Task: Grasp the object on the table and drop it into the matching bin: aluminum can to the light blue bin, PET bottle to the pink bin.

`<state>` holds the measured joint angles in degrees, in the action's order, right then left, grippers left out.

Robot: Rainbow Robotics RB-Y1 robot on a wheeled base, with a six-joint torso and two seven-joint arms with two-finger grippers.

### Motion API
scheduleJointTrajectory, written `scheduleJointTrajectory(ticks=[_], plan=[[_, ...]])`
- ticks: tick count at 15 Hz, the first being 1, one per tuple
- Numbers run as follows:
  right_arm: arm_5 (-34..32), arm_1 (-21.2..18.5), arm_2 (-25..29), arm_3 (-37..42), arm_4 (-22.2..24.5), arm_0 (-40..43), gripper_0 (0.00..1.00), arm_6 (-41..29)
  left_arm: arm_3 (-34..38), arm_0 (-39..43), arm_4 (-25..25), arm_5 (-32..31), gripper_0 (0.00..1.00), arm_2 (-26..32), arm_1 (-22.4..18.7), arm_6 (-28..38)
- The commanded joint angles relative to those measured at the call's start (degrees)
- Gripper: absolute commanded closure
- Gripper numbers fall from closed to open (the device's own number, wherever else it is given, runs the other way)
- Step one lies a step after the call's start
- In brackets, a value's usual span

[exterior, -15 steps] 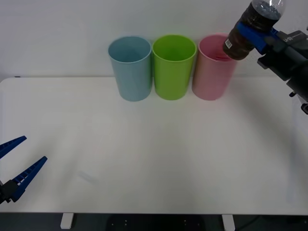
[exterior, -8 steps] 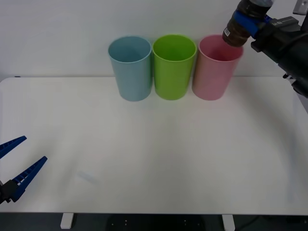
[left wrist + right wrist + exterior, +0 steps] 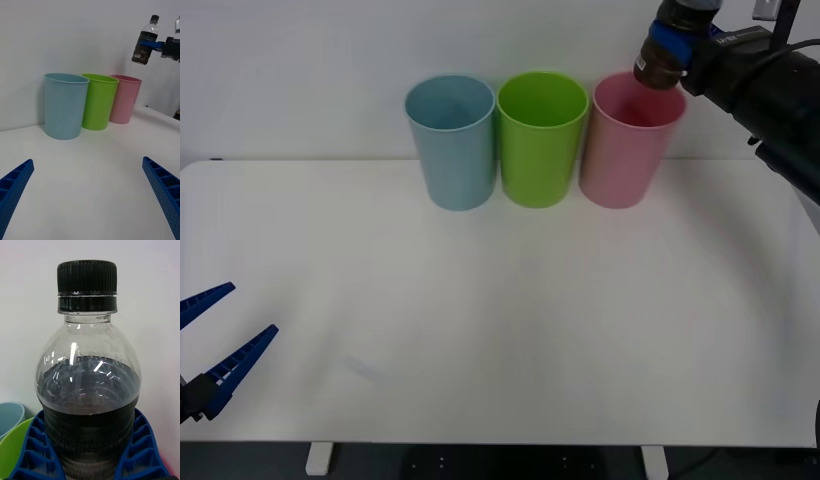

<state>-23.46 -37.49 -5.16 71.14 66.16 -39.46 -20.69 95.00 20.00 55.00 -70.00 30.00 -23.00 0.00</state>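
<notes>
Right gripper [image 3: 672, 42] fingers clamped on PET bottle [image 3: 662, 62] above pink bin [image 3: 625, 150] at table's [image 3: 500, 320] far edge, left gripper [image 3: 215, 340] fingers apart at near left corner.

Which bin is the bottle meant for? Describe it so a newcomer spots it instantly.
Three tall cups stand in a row at the far edge of the white table. The target is the pink bin, at the robot's right end, below the bottle in the right claw. Its neighbours are lime green and light blue.

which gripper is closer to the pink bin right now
The right. The right gripper holds the PET bottle just above the pink bin, at its rim. The left gripper sits open at the table's near left edge, far from it.
</notes>
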Motion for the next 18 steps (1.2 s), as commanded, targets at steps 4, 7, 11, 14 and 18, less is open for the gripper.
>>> scheduleJointTrajectory(ticks=[4,7,11,14,18], plan=[[2.37,4.79,0.06,-11.19,5.47,-6.95,1.00,1.70,0.00,0.00,0.00,0.00,0.00,0.00,0.00,0.00],[3.86,6.64,0.06,-16.38,7.50,-9.59,1.00,2.76,0.00,0.00,0.00,0.00,0.00,0.00,0.00,0.00],[5.62,8.04,0.06,-17.43,8.73,-10.20,0.96,3.81,0.00,0.00,0.00,0.00,0.00,0.00,0.00,0.00],[5.97,8.13,0.15,-17.43,8.73,-10.29,0.73,4.87,0.00,0.00,0.00,0.00,0.00,0.00,0.00,0.00],[5.89,8.04,0.24,-17.35,8.73,-10.20,0.00,6.71,0.00,0.00,0.00,0.00,0.00,0.00,0.00,0.00]])
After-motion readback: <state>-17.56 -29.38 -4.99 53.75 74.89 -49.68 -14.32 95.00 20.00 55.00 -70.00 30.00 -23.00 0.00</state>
